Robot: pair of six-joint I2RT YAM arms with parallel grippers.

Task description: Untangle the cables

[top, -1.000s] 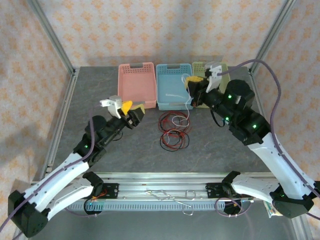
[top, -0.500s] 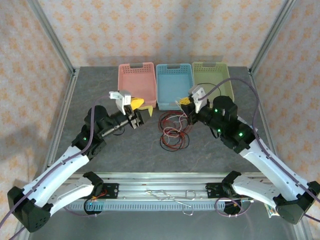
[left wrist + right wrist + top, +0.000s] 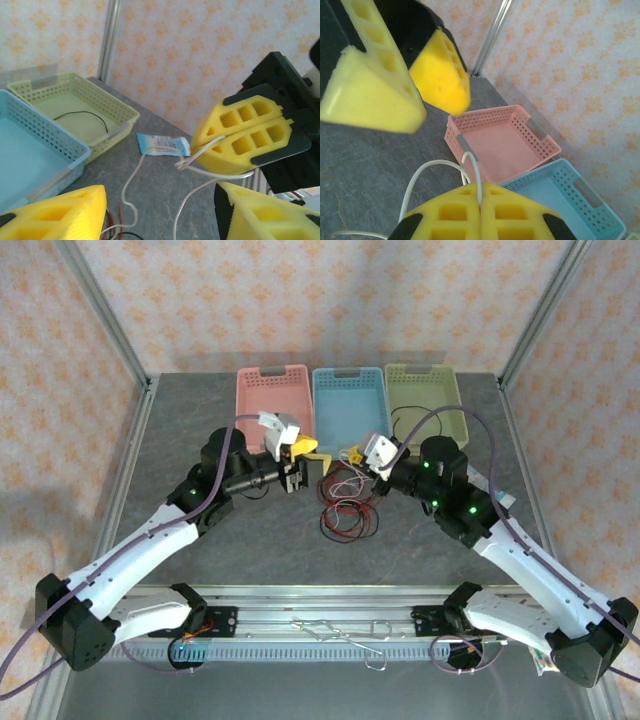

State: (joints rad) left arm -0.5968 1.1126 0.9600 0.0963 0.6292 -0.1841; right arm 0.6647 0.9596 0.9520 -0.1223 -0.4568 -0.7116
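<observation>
table (image 3: 200,540) grey | three baskets (image 3: 348,373) along its far edge | cables (image 3: 350,512) red, black, white, tangled at table centre near the baskets | left gripper (image 3: 308,466) spread wide, empty, beside the pile | right gripper (image 3: 480,195) clamped on white cable (image 3: 478,182)

Red/blk/wht cables (image 3: 347,506), tangled loops

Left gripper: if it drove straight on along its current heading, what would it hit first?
Probably the white cable, which loops out of the shut right gripper directly ahead of the open left gripper. The right gripper's yellow fingers follow just behind, though depth is hard to judge.
</observation>
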